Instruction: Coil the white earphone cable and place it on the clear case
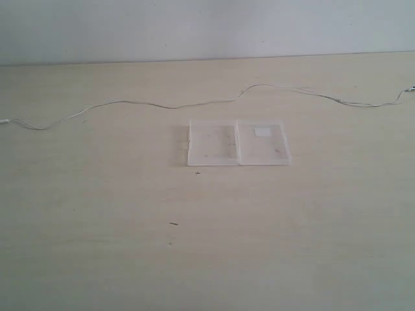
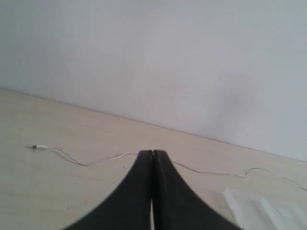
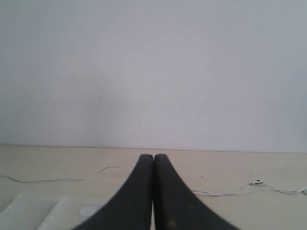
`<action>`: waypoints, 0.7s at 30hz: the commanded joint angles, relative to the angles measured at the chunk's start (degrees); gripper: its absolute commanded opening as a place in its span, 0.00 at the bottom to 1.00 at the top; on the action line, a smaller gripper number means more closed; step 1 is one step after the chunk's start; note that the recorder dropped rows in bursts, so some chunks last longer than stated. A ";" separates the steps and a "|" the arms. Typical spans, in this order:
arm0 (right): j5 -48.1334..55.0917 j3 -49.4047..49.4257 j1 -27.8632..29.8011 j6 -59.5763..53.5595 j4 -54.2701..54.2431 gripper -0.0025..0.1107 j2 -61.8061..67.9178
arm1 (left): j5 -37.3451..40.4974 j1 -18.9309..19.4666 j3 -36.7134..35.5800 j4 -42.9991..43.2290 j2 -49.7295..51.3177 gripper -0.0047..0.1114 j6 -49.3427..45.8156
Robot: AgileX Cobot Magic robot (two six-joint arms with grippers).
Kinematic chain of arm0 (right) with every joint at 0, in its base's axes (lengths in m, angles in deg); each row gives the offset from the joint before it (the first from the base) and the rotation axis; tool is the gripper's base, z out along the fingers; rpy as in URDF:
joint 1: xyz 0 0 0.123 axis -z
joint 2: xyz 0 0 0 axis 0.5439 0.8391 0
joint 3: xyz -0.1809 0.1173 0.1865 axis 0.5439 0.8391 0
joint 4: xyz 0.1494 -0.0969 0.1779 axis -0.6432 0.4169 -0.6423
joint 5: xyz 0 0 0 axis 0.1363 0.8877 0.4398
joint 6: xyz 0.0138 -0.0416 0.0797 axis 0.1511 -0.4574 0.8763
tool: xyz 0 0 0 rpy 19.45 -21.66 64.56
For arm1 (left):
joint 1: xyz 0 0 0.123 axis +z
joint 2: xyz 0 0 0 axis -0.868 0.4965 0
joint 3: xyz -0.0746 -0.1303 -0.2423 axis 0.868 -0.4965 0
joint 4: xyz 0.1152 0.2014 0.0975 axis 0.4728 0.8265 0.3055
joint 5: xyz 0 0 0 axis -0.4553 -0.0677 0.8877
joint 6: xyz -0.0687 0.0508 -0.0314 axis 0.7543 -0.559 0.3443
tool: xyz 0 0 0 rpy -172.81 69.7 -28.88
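The white earphone cable (image 1: pixel 194 103) lies stretched across the far part of the table, from a small plug (image 1: pixel 4 121) at the left edge to the right edge. The clear case (image 1: pixel 237 142) lies open and flat in the middle, nearer than the cable, its right half bearing a white label (image 1: pixel 262 132). Neither arm shows in the exterior view. My left gripper (image 2: pixel 152 152) is shut and empty, raised above the table, with the cable (image 2: pixel 96 160) beyond its tips. My right gripper (image 3: pixel 153 156) is shut and empty too, with the cable (image 3: pixel 225 193) and case (image 3: pixel 38 211) beyond it.
The pale wooden table (image 1: pixel 207 246) ends at a white wall (image 1: pixel 207 26) behind the cable. A small dark speck (image 1: pixel 174 224) lies on the near part of the table.
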 commanded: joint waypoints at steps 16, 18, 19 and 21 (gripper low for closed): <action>-0.20 0.16 -0.19 -0.32 0.05 0.02 -0.31 | -21.62 0.12 0.02 -0.25 -0.34 0.04 6.25; -0.20 0.16 -0.19 -0.32 0.05 0.02 -0.31 | -26.27 0.12 0.02 -0.13 -0.34 0.04 6.25; -0.20 0.16 -0.19 -0.32 0.05 0.02 -0.31 | -28.34 0.12 0.02 -0.13 -0.34 0.04 6.25; -0.20 0.16 -0.19 -0.32 0.05 0.02 -0.31 | -30.76 0.12 0.02 -0.13 -0.34 0.04 6.25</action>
